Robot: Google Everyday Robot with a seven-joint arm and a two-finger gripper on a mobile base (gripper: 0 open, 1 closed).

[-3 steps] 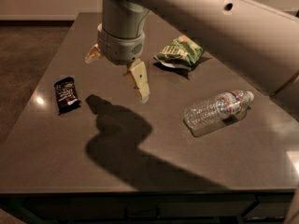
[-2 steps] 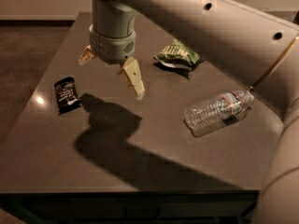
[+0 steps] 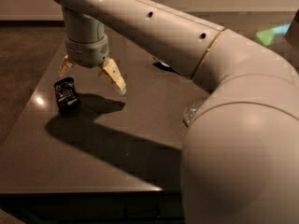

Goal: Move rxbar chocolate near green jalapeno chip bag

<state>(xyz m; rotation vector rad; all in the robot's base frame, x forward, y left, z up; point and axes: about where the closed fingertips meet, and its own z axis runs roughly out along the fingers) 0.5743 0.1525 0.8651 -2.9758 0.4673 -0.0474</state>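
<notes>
The rxbar chocolate [image 3: 65, 93] is a small black wrapper lying flat near the left edge of the dark table [image 3: 93, 162]. My gripper [image 3: 91, 80] hangs just above and to the right of the bar, apart from it. Its two tan fingers [image 3: 113, 74] are spread wide and hold nothing. The left finger reaches over the bar's far end. The green jalapeno chip bag is hidden behind my arm.
My large arm [image 3: 233, 125] fills the right half of the view. A sliver of the clear water bottle [image 3: 191, 113] shows at the arm's edge. The table's left edge is close to the bar. The arm's shadow falls across the tabletop.
The gripper has moved left and towards the black bar, still open. The arm has swung in front of the chip bag and most of the bottle, hiding them.
</notes>
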